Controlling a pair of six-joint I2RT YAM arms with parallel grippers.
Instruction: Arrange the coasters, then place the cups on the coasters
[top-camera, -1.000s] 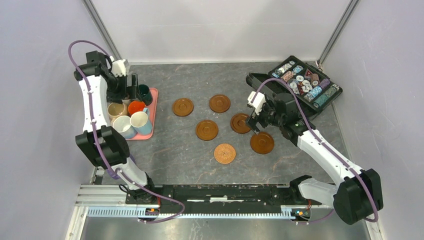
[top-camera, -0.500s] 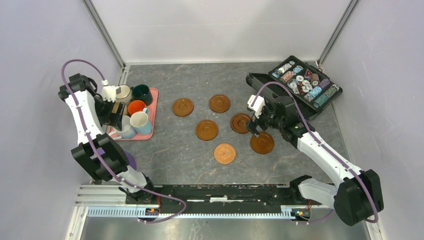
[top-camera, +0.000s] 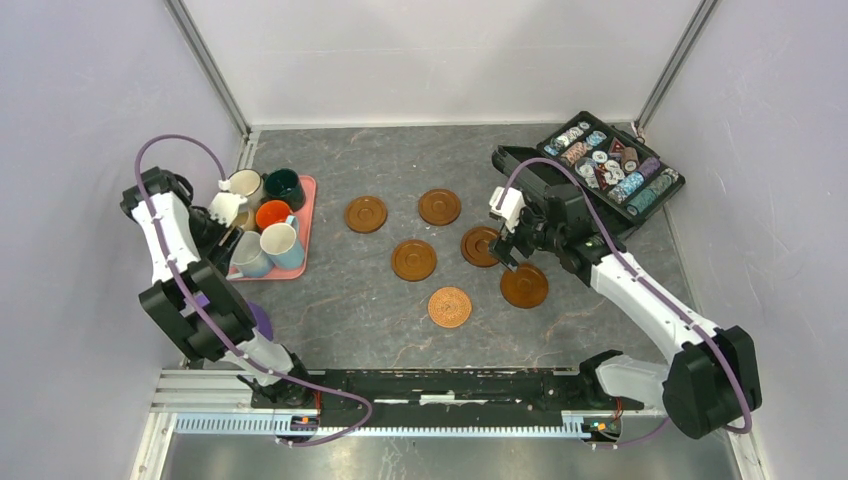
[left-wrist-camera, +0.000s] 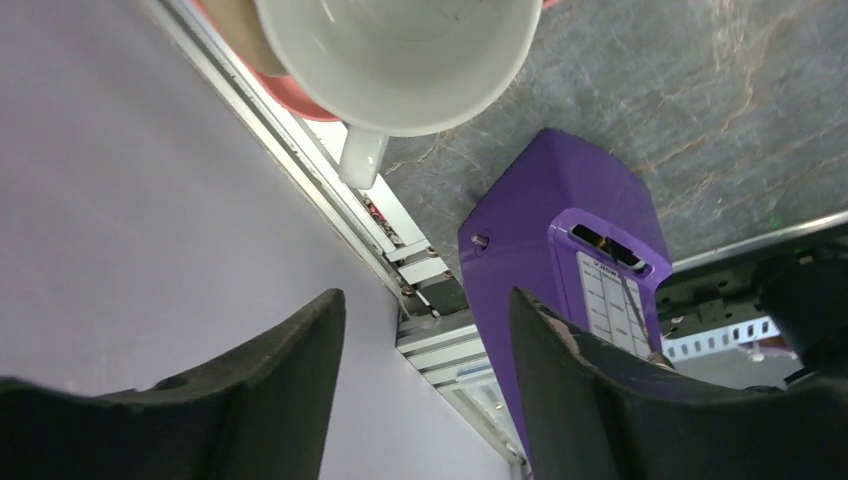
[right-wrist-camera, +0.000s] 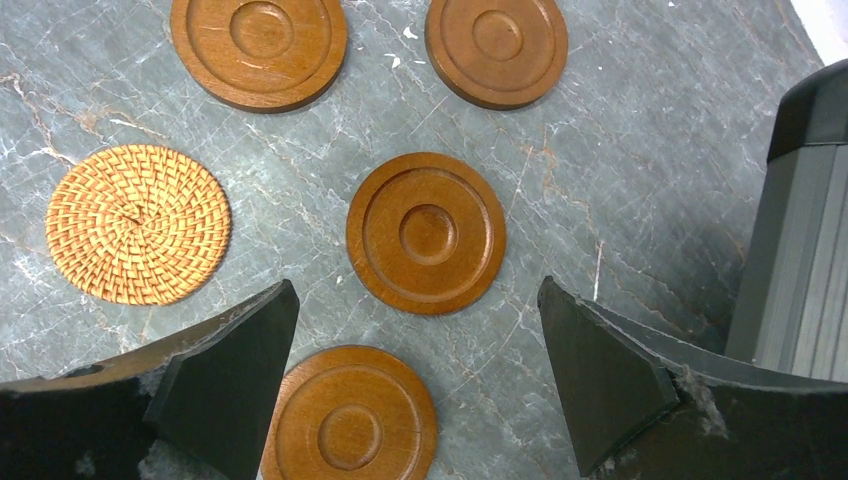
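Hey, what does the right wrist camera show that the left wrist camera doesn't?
Only right wrist: four wooden coasters, a woven coaster, the case's edge.
Only left wrist: a white cup, the pink tray's rim, a purple block, the wall.
Both: grey table, and open fingers, of the right end effector and the left end effector.

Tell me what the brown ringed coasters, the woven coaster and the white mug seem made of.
Round brown ringed coasters: likely wood, satin finish; faint grain, turned grooves.
Round lighter woven coaster: rattan or similar fibre, matt; coiled weave.
White handled mug: probably glazed ceramic; glossy, thick rim.
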